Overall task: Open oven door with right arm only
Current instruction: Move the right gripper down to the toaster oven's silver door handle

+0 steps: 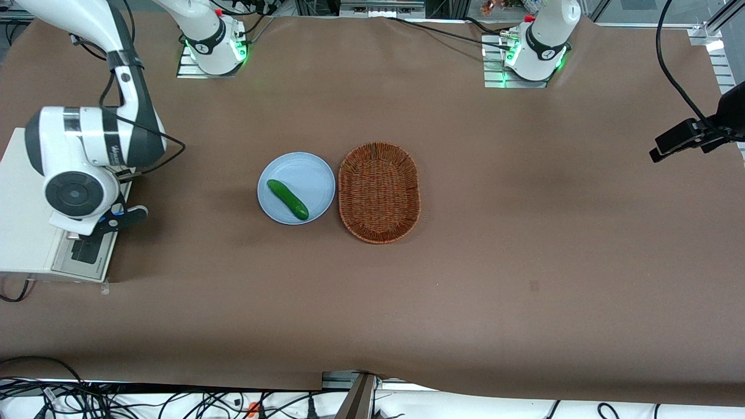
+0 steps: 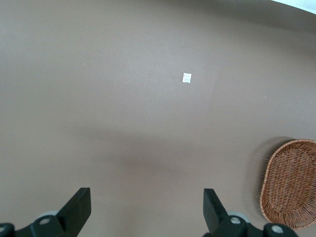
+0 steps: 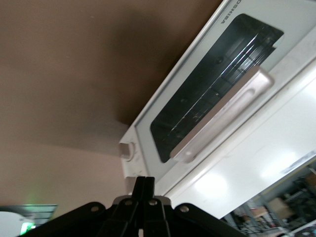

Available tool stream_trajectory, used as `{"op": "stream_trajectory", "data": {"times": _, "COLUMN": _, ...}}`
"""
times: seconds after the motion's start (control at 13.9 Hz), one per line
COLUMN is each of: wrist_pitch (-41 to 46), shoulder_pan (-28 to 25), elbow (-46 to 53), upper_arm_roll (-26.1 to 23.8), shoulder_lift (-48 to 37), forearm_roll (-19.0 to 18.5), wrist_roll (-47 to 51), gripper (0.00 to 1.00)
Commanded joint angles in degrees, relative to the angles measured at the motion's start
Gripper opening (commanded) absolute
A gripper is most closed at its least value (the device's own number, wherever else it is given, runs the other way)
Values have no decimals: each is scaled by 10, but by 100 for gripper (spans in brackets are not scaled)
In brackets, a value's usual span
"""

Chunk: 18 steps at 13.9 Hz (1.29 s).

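The off-white toaster oven (image 1: pixel 23 233) stands at the working arm's end of the table. Its oven door (image 3: pixel 207 89) has a dark glass window and a silver bar handle (image 3: pixel 224 113), and it looks flush with the oven's front. The right arm (image 1: pixel 81 157) reaches over the oven. Its black gripper (image 1: pixel 87 241) hangs just above the oven's front face. In the right wrist view the gripper (image 3: pixel 144 180) is shut and empty, its tips near a round knob (image 3: pixel 127 150) and apart from the handle.
A light blue plate (image 1: pixel 279 169) with a green cucumber (image 1: pixel 287 199) sits mid-table, beside a brown wicker basket (image 1: pixel 379 192), which also shows in the left wrist view (image 2: pixel 291 182). A small white tag (image 2: pixel 186 77) lies on the brown table cover.
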<state>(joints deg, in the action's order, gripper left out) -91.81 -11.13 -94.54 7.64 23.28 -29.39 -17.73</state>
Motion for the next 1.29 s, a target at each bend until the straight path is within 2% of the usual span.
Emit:
{"op": "stream_trajectory", "data": {"times": 0.0, "wrist_pitch": -25, "shoulder_pan": 1, "elbow": -3, "upper_arm_roll": 2, "shoulder_lift": 8, "forearm_roll": -55, "wrist_roll": -50, "gripper": 0}}
{"op": "stream_trajectory", "data": {"times": 0.36, "wrist_pitch": -63, "shoulder_pan": 7, "elbow": -13, "upper_arm_roll": 4, "shoulder_lift": 22, "forearm_roll": -104, "wrist_roll": -74, "gripper": 0}}
{"op": "stream_trajectory", "data": {"times": 0.72, "wrist_pitch": -106, "shoulder_pan": 23, "elbow": -34, "upper_arm_roll": 6, "shoulder_lift": 23, "forearm_roll": -131, "wrist_roll": -98, "gripper": 0}}
{"op": "stream_trajectory", "data": {"times": 1.22, "wrist_pitch": -126, "shoulder_pan": 34, "elbow": -38, "upper_arm_roll": 6, "shoulder_lift": 28, "forearm_roll": -132, "wrist_roll": -107, "gripper": 0}}
